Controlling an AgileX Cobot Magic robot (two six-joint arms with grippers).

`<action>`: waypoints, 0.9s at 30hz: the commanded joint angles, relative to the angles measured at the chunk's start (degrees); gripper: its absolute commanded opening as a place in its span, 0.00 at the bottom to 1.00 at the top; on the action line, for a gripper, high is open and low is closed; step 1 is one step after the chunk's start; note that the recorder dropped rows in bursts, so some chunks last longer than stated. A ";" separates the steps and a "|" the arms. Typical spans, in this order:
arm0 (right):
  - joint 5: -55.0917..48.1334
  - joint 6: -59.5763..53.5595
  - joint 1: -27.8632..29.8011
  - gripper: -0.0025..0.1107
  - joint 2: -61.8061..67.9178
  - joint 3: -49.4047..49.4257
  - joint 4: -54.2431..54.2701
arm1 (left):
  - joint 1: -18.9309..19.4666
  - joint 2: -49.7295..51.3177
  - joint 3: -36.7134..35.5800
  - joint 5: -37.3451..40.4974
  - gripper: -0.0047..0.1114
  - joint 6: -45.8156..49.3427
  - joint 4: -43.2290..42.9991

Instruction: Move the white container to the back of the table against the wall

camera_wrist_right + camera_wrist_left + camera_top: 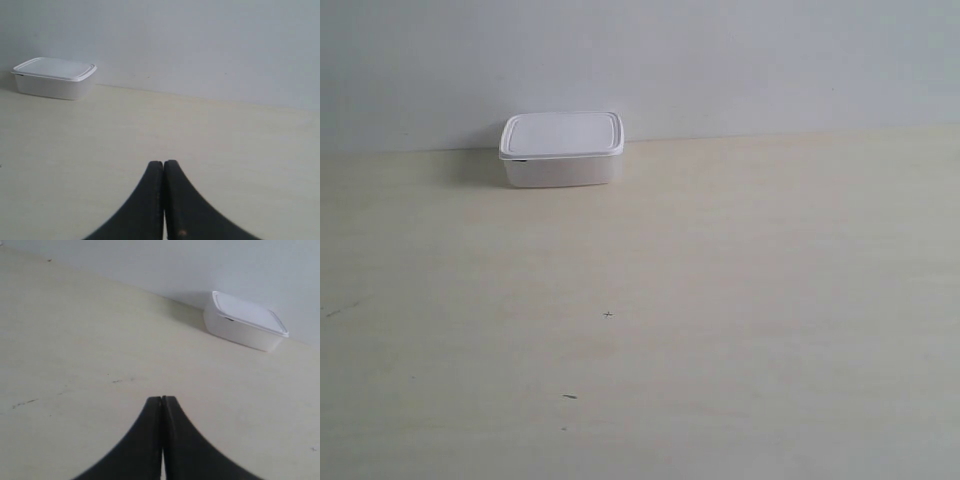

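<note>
The lidded white container [561,150] is sitting at the back of the table [740,300], seemingly touching the wall [740,60].

It is looking like thin, stiff plastic, probably light and rather slick, so a push on a long side wall, or a pinch across the short walls below the lid rim, is seeming safer than gripping the lid, which might pop off. The left gripper [162,399] is hanging well above bare tabletop, jaws pressed together and holding nothing, well apart from the box. The right gripper [163,162] is posing likewise, jaws together, empty, facing the wall. Neither arm is showing in the exterior view.
</note>
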State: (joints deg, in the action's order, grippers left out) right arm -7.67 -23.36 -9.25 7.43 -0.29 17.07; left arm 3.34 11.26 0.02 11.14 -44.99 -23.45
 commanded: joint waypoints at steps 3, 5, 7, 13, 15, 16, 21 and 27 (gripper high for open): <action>0.06 0.08 0.33 0.02 -0.14 0.29 -0.49 | 0.06 -0.10 -0.02 4.56 0.04 0.07 -1.26; 0.06 0.08 0.33 0.02 -0.14 0.29 -0.49 | 0.06 -0.10 -0.02 4.56 0.04 0.07 -1.26; 0.06 0.08 0.33 0.02 -0.14 0.29 -0.49 | 0.06 -0.10 -0.02 4.56 0.04 0.07 -1.26; 0.06 0.08 0.33 0.02 -0.14 0.29 -0.49 | 0.06 -0.10 -0.02 4.56 0.04 0.07 -1.26; 0.06 0.08 0.33 0.02 -0.14 0.29 -0.49 | 0.06 -0.10 -0.02 4.56 0.04 0.07 -1.26; 0.06 0.08 0.33 0.02 -0.14 0.29 -0.49 | 0.06 -0.10 -0.02 4.56 0.04 0.07 -1.26; 0.06 0.08 0.33 0.02 -0.14 0.29 -0.49 | 0.06 -0.10 -0.02 4.56 0.04 0.07 -1.26; 0.06 0.08 0.33 0.02 -0.14 0.29 -0.49 | 0.06 -0.10 -0.02 4.56 0.04 0.07 -1.26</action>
State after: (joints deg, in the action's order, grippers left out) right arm -7.67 -23.36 -9.25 7.43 -0.29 17.07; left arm 3.34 11.26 0.02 15.54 -44.99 -24.30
